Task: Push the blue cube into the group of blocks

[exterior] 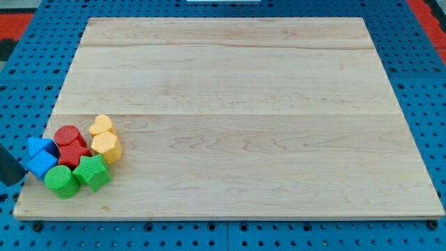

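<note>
The blue cube (43,166) lies at the board's lower left, at the left edge of the group of blocks. It touches another blue block (40,147) just above it, the red star-like block (74,154) and the green cylinder (62,181). The group also holds a red cylinder (67,135), a green star (93,172), a yellow heart (102,125) and a yellow hexagon (106,147). My tip (15,183) shows as a dark rod at the view's left edge, just left of the blue cube and off the board's edge.
The wooden board (244,111) lies on a blue pegboard table (425,84). The board's left edge runs right beside the blue blocks. A red strip shows at the view's top corners.
</note>
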Robot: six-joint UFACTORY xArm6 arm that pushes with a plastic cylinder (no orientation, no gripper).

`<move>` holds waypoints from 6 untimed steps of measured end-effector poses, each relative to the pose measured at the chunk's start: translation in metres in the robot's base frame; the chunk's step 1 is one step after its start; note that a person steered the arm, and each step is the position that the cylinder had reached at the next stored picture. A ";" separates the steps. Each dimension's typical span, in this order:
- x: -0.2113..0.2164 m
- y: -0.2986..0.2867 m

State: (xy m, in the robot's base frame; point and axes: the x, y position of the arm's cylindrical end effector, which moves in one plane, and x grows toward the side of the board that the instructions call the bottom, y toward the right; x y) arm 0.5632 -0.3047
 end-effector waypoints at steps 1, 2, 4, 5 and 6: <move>0.002 0.008; 0.002 0.041; 0.010 0.000; 0.019 0.044; 0.033 0.076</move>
